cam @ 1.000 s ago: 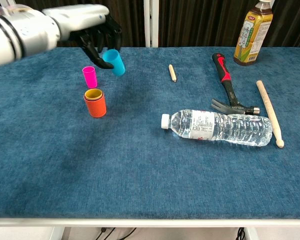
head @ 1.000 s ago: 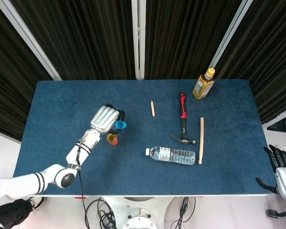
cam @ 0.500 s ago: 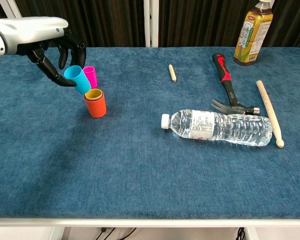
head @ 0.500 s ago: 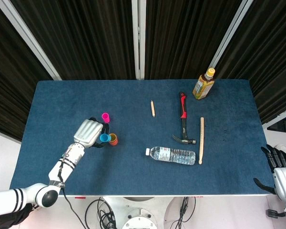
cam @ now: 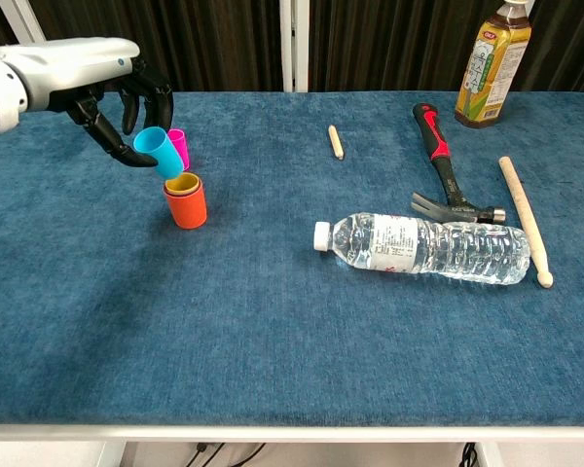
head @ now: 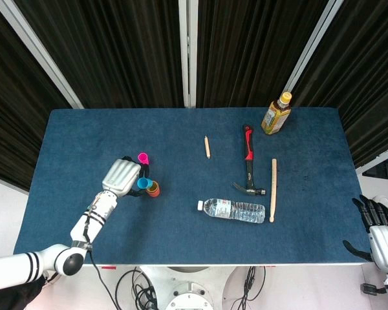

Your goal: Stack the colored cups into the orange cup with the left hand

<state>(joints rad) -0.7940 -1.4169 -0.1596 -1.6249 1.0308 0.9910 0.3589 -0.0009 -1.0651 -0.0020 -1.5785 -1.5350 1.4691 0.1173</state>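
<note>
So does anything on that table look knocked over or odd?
Only the water bottle lies on its side beside the hammer; nothing looks spilled. The blue cup is tilted because the left hand holds it.

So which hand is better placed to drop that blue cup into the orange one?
The left hand: it holds the blue cup beside the orange cup. The right hand hangs off the table's right edge.

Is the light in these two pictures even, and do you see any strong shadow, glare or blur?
Head view: the light is even and soft; the blue cloth-covered table carries only faint shadows; nothing looks blurred. Chest view: also sharp; small bright highlights sit on the clear plastic water bottle, and a soft shadow lies beside the orange plastic cup under the left hand; the table's front edge bows slightly, which suggests lens distortion.
</note>
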